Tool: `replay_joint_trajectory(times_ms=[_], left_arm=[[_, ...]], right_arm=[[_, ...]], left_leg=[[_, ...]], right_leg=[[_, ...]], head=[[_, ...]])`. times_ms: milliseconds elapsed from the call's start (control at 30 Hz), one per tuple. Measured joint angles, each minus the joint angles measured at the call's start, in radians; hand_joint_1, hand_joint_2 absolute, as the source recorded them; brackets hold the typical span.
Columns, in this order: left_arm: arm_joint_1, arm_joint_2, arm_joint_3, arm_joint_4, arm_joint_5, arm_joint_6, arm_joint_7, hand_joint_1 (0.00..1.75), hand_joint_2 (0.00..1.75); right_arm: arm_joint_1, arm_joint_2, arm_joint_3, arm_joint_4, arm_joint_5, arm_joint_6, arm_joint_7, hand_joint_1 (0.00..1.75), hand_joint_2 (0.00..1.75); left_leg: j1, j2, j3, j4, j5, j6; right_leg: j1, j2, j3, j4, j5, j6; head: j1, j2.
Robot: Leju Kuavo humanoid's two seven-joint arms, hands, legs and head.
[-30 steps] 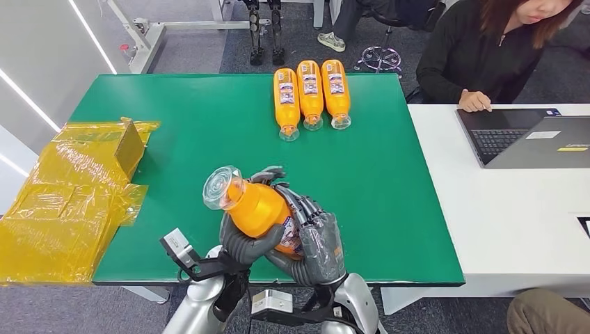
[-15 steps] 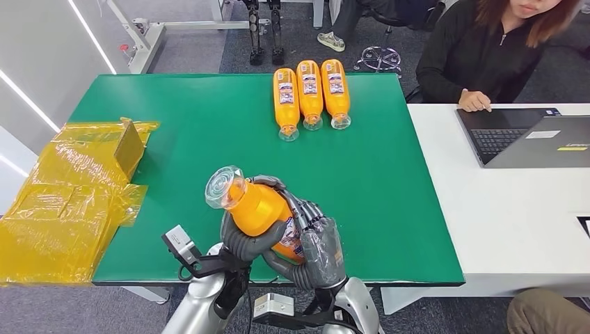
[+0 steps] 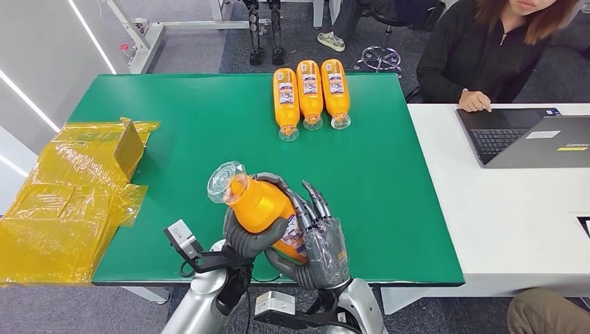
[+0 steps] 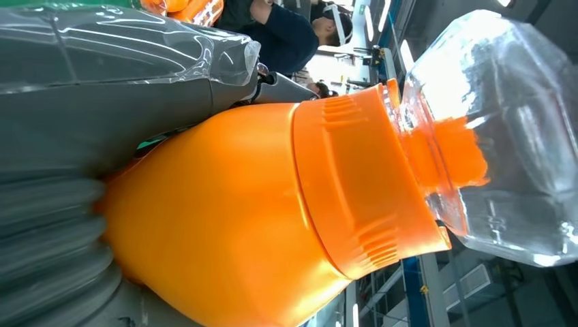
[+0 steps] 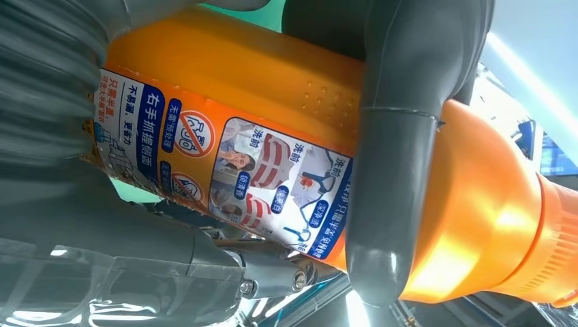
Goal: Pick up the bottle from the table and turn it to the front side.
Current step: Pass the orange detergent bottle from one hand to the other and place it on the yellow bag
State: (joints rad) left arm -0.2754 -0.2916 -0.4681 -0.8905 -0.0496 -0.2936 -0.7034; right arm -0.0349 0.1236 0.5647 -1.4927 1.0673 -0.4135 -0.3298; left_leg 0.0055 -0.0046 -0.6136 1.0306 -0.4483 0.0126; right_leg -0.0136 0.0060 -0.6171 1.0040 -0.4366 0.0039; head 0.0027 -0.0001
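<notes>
An orange bottle (image 3: 259,205) with a clear cap (image 3: 226,182) is held tilted above the front edge of the green table (image 3: 209,132), cap pointing up and left. My left hand (image 3: 245,242) grips its upper body from the left. My right hand (image 3: 319,240) cups it from the right, with one finger and the thumb on it and the other fingers (image 3: 319,198) lifted off. The left wrist view shows the bottle's (image 4: 225,218) shoulder and the cap (image 4: 504,129) close up. In the right wrist view a grey thumb (image 5: 388,170) crosses the bottle beside its printed label (image 5: 225,170).
Three more orange bottles (image 3: 309,94) lie side by side at the table's far edge. Yellow-wrapped boxes (image 3: 69,188) sit at the left. A person (image 3: 487,56) works at a laptop (image 3: 529,139) on the white table (image 3: 501,216) to the right.
The bottle has shifted slightly right and stands a little more upright. Several right-hand fingers have lifted off it and spread.
</notes>
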Motion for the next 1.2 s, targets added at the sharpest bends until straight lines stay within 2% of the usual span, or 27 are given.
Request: replay_joint_trajectory(times_ms=[233, 367, 733, 1000, 1100, 1200], left_arm=[[-0.01, -0.005, 0.0, 0.015, 0.0, 0.008, 0.0, 1.47, 1.75], [-0.024, -0.006, 0.003, 0.031, -0.003, 0.025, 0.0, 1.54, 1.75], [-0.066, -0.014, 0.049, 0.086, 0.001, 0.049, 0.0, 1.53, 1.75], [-0.067, -0.012, 0.095, 0.097, -0.012, 0.054, 0.0, 1.51, 1.75], [-0.064, -0.008, 0.114, 0.097, -0.02, 0.063, 0.0, 1.52, 1.75], [-0.059, -0.003, 0.129, 0.096, -0.045, 0.105, 0.0, 1.55, 1.75]], right_arm=[[0.007, 0.003, -0.009, -0.019, 0.018, 0.015, 0.011, 0.0, 1.75], [0.01, 0.009, -0.021, -0.028, 0.03, 0.028, 0.015, 0.0, 1.75], [0.01, 0.016, -0.031, -0.037, 0.033, 0.038, 0.013, 0.0, 1.75], [0.009, 0.016, -0.031, -0.012, -0.056, 0.044, -0.045, 0.0, 1.75], [0.008, 0.016, -0.032, 0.011, -0.099, 0.006, -0.094, 0.0, 1.75], [0.011, 0.015, -0.033, 0.013, -0.118, -0.013, -0.106, 0.0, 1.75]], left_leg=[[0.0, 0.0, 0.0, 0.0, 0.0, 0.0], [0.0, 0.0, 0.0, 0.0, 0.0, 0.0], [0.0, 0.0, 0.0, 0.0, 0.0, 0.0], [0.0, -0.001, 0.0, 0.0, 0.0, 0.0], [0.0, -0.001, 0.0, 0.0, 0.0, 0.0], [0.0, 0.0, 0.0, 0.0, 0.0, 0.0]], right_leg=[[0.0, 0.0, 0.0, 0.0, 0.0, 0.0], [0.0, 0.0, 0.0, 0.0, 0.0, 0.0], [0.0, 0.0, 0.0, 0.0, 0.0, 0.0], [0.0, 0.0, 0.0, 0.0, 0.0, 0.0], [0.0, 0.0, 0.0, 0.0, 0.0, 0.0], [0.0, 0.0, 0.0, 0.0, 0.0, 0.0]], head=[[0.0, 0.0], [0.0, 0.0], [0.0, 0.0], [0.0, 0.0], [0.0, 0.0], [0.0, 0.0]])
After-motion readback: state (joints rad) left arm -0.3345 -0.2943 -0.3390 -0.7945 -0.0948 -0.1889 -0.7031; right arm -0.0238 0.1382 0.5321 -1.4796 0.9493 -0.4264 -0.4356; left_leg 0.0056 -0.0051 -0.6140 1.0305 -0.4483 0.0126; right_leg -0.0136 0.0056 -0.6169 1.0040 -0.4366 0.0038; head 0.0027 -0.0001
